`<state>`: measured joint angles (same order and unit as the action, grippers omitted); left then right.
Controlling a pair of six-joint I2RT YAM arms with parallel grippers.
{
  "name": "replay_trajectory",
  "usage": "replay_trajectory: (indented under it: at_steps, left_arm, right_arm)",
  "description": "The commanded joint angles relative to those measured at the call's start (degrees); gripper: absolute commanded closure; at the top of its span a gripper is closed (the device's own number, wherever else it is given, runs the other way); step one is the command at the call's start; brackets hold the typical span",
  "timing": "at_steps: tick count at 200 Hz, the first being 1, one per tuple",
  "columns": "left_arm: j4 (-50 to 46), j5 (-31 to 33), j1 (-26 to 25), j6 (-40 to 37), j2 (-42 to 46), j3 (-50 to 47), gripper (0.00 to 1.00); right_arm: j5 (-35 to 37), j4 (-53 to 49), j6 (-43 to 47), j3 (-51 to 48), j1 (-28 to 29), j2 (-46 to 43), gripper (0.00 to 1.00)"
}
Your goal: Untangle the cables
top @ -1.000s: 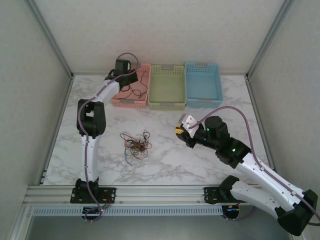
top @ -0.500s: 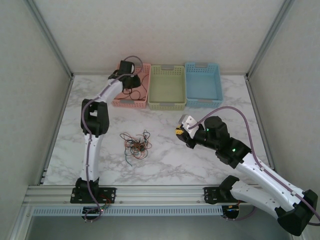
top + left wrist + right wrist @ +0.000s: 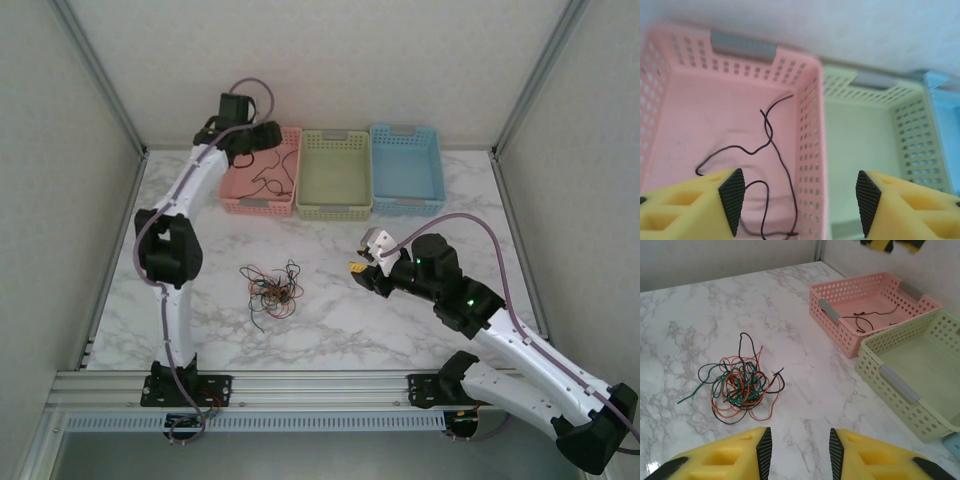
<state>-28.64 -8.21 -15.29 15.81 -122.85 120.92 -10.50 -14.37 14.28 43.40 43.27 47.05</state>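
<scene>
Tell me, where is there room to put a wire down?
The green basket and blue basket are bare, and so is the marble table between the tangle and the right gripper. Crowded: the tangle itself.

marble table [image 3: 400, 320]: cable tangle [image 3: 272, 288], three baskets [image 3: 334, 209] seemingly touching.

At the bottom of the right wrist view, the yellow jaws stood a little apart above the marble bench [image 3: 685, 305], with nothing between them. Just beyond them lay the cables [image 3: 737, 385] in one loose tangle of black, green, red and orange. Off to the right sat a pink basket [image 3: 837, 327] with two black wires [image 3: 862, 320] curled inside, and close beside it a pale green basket [image 3: 875, 365].
</scene>
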Motion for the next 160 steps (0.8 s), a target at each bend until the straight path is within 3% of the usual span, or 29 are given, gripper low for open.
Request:
replay_trajectory:
  at_steps: [1,41,56,71,89,129,160]
  left_arm:
    - [-2.03,2.14,-0.01,-1.0,6.17,-0.91,0.36]
    - [0.64,1.16,0.31,2.23,19.25,-10.23,0.37]
    - [3.19,-1.66,0.26,4.89,26.56,-17.82,0.37]
    - [7.32,-5.05,0.08,9.4,33.98,-28.09,0.37]
    - [8.26,-9.85,-0.09,11.83,41.61,-38.96,0.37]
    - [3.15,-9.77,-0.2,14.33,59.37,-56.92,0.36]
    - [-1.06,-6.29,-0.18,16.71,70.8,-69.42,0.32]
  right_arm:
    - [0.53,1.36,-1.18,-1.19,-0.2,-0.43,0.6]
    - [1.69,1.54,-4.18,-1.24,-0.2,0.56,0.53]
    - [3.19,1.63,-8.07,-0.74,-0.2,2.26,0.45]
    - [3.36,1.45,-12.92,0.11,-0.22,4.98,0.43]
    - [1.96,0.86,-20.61,2.18,-0.2,9.81,0.45]
    - [-2.51,-2.15,-38.83,10.37,0.25,25.76,0.57]
    - [-5.14,-4.9,-44.15,19.85,5.1,38.7,0.61]
